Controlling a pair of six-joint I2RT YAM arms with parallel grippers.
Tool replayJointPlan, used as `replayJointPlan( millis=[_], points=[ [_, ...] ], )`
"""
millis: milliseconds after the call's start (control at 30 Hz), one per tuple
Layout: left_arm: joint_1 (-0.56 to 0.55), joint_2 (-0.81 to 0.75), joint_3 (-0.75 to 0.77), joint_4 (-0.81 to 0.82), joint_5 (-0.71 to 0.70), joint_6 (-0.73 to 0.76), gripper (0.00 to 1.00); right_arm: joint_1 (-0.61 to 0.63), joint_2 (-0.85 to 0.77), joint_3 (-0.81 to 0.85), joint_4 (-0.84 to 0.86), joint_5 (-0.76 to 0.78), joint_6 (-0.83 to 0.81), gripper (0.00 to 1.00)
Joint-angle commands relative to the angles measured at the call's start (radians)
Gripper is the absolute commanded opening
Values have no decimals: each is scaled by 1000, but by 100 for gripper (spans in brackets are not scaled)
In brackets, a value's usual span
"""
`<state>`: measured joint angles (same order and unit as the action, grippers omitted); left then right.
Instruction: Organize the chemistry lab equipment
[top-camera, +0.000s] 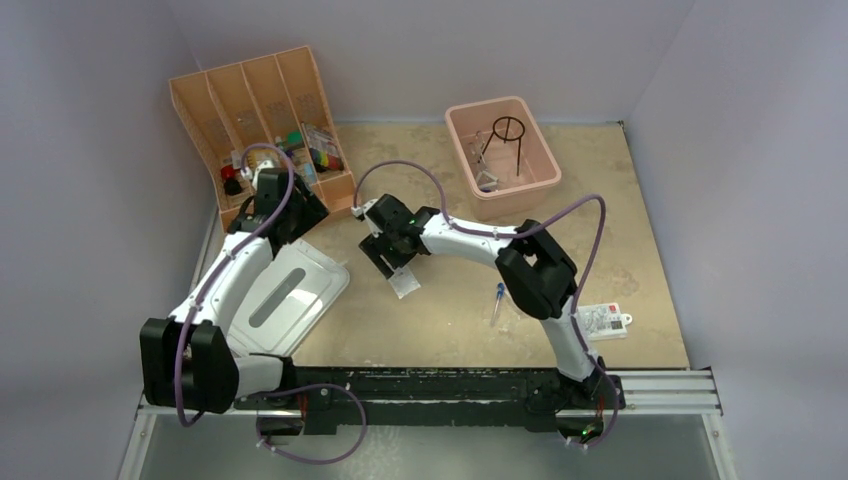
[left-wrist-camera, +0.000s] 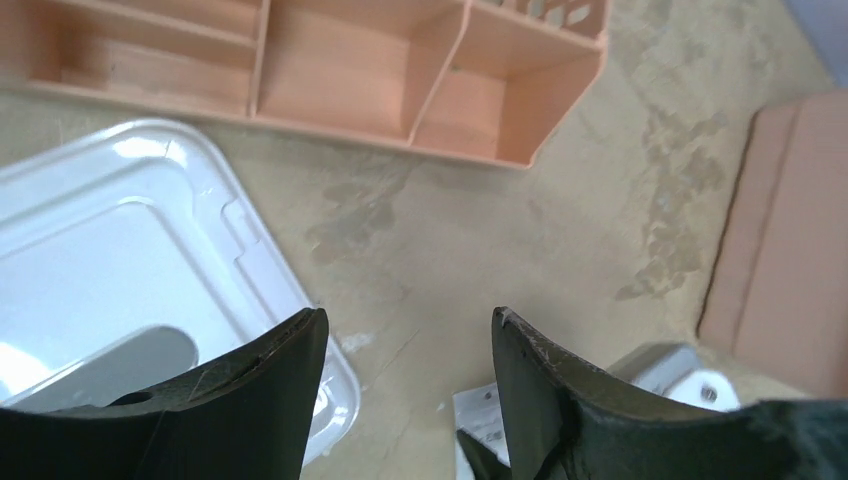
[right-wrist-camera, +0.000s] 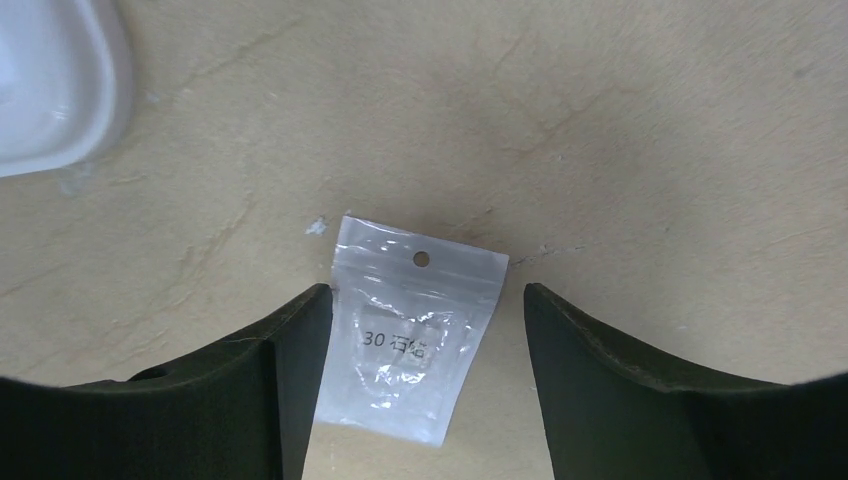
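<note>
In the right wrist view the right hand (right-wrist-camera: 425, 300), spread apart, straddles a clear packet (right-wrist-camera: 405, 345) lying flat on the tabletop (right-wrist-camera: 600, 120), its punched hole at 12 o'clock. Only the top view shows the blue-tipped dropper (top-camera: 498, 300) at 3 o'clock of the packet. The left hand (left-wrist-camera: 408, 325) gapes, holding nothing, with a white lid (left-wrist-camera: 120, 250) at its 9 o'clock.

Robot lab test cell, not a home. Tan mottled surface (top-camera: 600, 200) is boxed in by plain pale walls (top-camera: 90, 60). A metal rail (top-camera: 660, 385) at the near edge carries both arm bases.

Staged props:
- orange divided tray (top-camera: 215, 100), just beyond the left fingers (left-wrist-camera: 250, 390)
- pink tub (top-camera: 525, 190) holding a black wire ring tripod (top-camera: 510, 140), well beyond the right fingers (right-wrist-camera: 620, 380)
- labelled clear packet (right-wrist-camera: 410, 340), between the right fingers
</note>
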<state>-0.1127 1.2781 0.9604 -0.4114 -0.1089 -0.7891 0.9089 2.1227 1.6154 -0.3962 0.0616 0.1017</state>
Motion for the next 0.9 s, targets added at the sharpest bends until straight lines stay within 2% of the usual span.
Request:
replayJointPlan(
  millis=[0, 133, 200, 467, 567, 867],
  points=[
    [-4, -60, -56, -5, 33, -21, 60, -11, 18, 40, -65, 9, 52, 71],
    [-4, -89, -135, 25, 101, -35, 59, -11, 39, 43, -87, 8, 87, 67],
    [-7, -96, -172, 59, 164, -40, 57, -12, 54, 47, -110, 5, 102, 61],
    [-66, -76, -274, 146, 245, -52, 55, -14, 82, 37, -147, 26, 206, 20],
    [-89, -57, -298, 191, 284, -49, 54, -27, 65, 41, -131, 34, 226, 0],
    [-114, -14, -350, 356, 448, -50, 54, -132, -54, -8, -12, -47, 277, 0]
  ],
)
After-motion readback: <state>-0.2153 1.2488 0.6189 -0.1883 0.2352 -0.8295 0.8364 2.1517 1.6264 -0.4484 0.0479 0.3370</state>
